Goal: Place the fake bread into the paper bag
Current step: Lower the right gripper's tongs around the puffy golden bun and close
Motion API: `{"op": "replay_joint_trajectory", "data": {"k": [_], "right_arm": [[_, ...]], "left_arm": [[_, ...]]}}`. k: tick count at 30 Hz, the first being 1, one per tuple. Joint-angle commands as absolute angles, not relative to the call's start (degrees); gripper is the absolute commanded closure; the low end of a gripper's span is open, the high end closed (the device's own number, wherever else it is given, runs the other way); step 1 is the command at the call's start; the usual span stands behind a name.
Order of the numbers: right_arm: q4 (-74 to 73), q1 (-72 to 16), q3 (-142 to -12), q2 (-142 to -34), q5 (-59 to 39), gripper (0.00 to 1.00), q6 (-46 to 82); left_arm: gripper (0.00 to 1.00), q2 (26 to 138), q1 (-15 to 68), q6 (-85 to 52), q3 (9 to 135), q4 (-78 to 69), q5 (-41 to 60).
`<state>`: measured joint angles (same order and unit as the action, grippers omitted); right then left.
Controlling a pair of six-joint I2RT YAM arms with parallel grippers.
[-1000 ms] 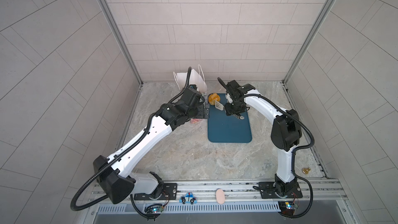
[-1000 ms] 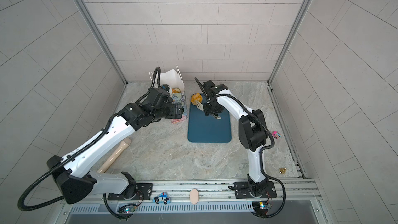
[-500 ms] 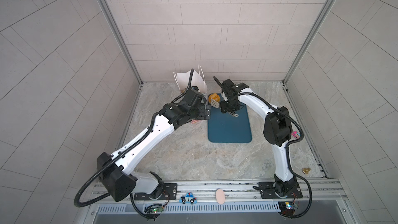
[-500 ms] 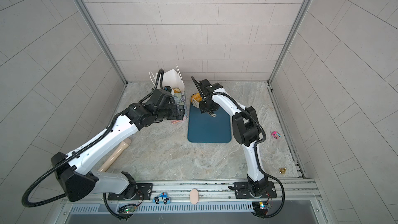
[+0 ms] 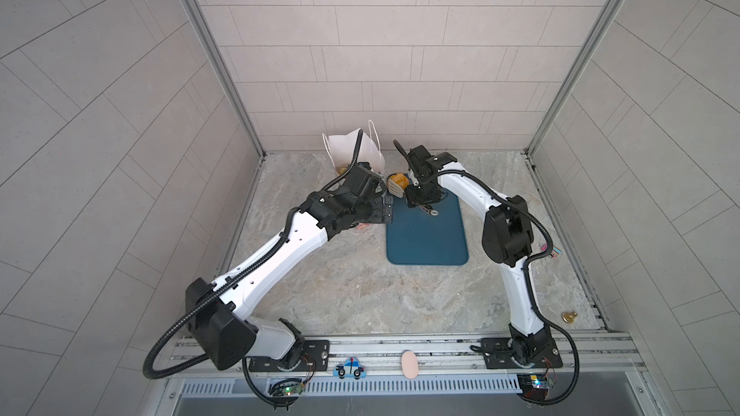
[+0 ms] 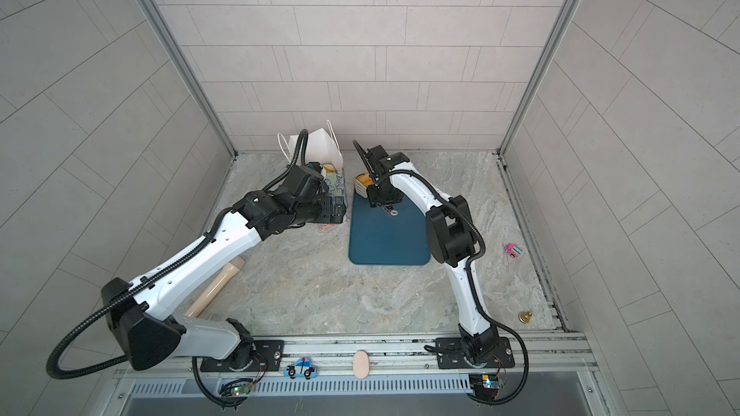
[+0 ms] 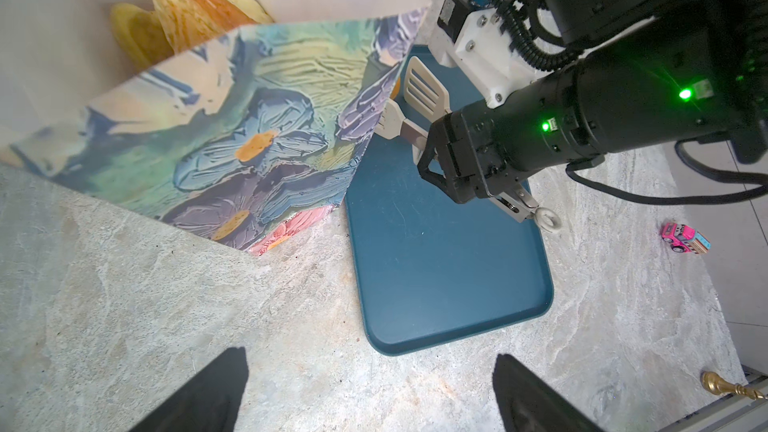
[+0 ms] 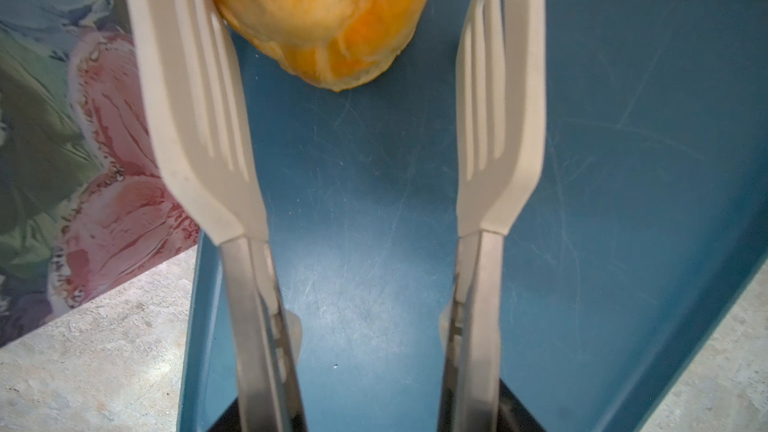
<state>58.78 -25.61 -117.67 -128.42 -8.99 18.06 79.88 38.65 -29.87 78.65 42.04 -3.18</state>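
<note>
the right gripper is clamped partway shut on the steel handles of a pair of tongs with beige slotted plastic heads. the tool likely serves to give a longer, wider bite than the gripper's own jaws would.

the two heads stand spread, and a glossy golden-yellow toy bread roll shows between them, toward their tips. one head is at or against the roll's side, while a clear gap remains to the other, so the roll is framed but not pinched.

the roll lies on the far corner of the dark blue plastic tray. it is just beside the tall white paper bag printed with blue, purple and pink painted flowers. that nearness should keep the carry short.

the bag stands upright with its mouth open. the left wrist view looks over its rim at an orange-brown pastry and yellow ones already inside. no other bread shows on the tray, so this looks like a late piece.

the left gripper hangs over the grey marbled tabletop in front of the bag, fingers as wide as they go and holding nothing. it seems placed to steady the light bag if the tongs nudge it.
</note>
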Motion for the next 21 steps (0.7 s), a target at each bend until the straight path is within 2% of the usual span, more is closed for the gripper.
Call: {"op": "replay_joint_trajectory", "data": {"k": [1, 12, 17, 21], "right_arm": [[59.6, -26.0, -120.5, -130.1, -9.6, 0.35, 18.3], [62.7, -25.9, -126.0, -133.7, -10.2, 0.36, 17.0], [65.8, -25.9, -129.6, -135.6, -10.3, 0.42, 15.2], [67.3, -25.7, -129.9, -135.4, -10.5, 0.50, 14.3]], "left_arm": [[0.00, 80.6, 38.9, -30.5, 78.9, 42.8, -3.8], [0.00, 80.8, 38.9, -30.3, 79.2, 43.1, -3.9], [0.00, 80.7, 38.9, -30.3, 79.2, 43.1, -4.0], [0.00, 80.5, 38.9, -30.3, 79.3, 43.1, -4.4]]}}
